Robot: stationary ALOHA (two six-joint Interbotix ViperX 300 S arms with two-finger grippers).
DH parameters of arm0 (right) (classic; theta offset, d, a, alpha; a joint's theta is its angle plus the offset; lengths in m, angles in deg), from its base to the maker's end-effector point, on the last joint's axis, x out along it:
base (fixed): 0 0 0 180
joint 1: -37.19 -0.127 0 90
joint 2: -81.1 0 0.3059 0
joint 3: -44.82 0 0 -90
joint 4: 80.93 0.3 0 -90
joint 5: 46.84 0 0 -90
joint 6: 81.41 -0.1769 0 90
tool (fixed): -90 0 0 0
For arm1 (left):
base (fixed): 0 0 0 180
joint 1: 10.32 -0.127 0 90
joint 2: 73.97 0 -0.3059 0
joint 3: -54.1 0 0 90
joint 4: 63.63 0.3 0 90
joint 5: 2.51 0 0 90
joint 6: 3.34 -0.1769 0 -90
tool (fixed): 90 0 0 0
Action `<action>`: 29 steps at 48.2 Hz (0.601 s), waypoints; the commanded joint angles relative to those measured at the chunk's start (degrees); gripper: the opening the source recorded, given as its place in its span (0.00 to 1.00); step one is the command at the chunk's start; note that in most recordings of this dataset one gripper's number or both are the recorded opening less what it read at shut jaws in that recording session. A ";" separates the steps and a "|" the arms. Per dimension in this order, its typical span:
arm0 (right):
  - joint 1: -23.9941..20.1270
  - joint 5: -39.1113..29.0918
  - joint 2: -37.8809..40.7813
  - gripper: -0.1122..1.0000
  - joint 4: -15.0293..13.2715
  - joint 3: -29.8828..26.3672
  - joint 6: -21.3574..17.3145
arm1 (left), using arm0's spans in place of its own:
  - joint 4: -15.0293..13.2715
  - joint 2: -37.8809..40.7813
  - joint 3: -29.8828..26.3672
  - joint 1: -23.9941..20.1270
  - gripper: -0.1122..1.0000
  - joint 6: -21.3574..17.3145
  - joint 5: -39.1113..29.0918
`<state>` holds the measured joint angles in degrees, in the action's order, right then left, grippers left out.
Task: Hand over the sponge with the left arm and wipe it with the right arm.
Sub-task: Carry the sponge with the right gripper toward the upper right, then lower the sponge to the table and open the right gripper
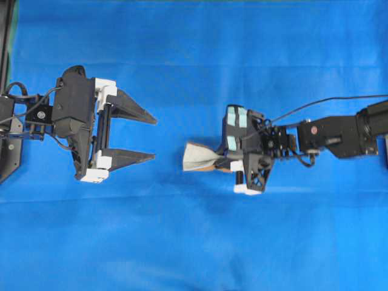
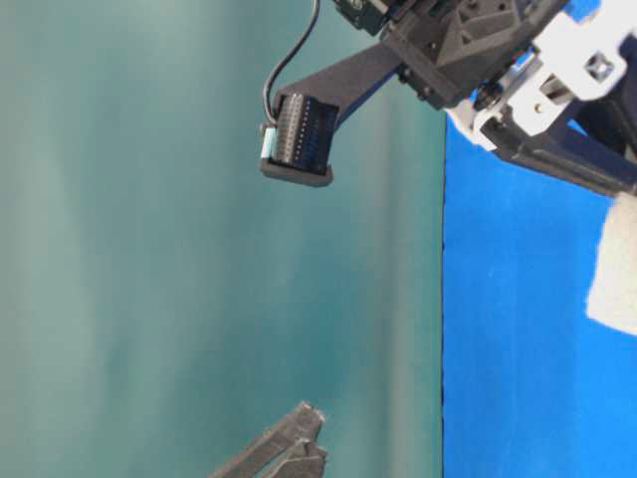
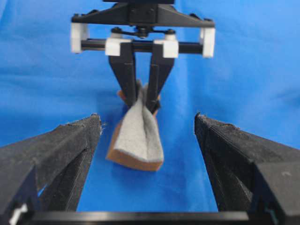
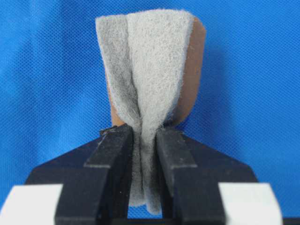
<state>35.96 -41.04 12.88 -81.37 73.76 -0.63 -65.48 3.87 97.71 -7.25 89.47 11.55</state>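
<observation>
Nearest the right wrist lens, the right gripper [image 4: 140, 140] pinches the sponge [image 4: 150, 70] at frame centre, left gripper [image 1: 136, 136] gaping empty well apart at overhead left, so handover looks done, wiping left.

Pretty much the whole blue worktop [image 1: 194, 242] is open, top and bottom of the overhead frame alike. Only stuff in the middle band: the left claw [image 1: 151, 139] at left, fingers spread wide, and the right claw [image 1: 227, 162] right of center pinching the sponge [image 1: 197, 157]. There's a clear gap between them.
</observation>
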 commanded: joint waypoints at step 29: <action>16.00 -0.09 -0.79 0.29 -4.66 0.26 1.58 | 0.18 0.00 -0.97 0.18 0.78 0.53 0.44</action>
<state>52.83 -40.95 12.88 -86.20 74.29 1.12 -65.39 4.14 97.63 -7.25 90.00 11.55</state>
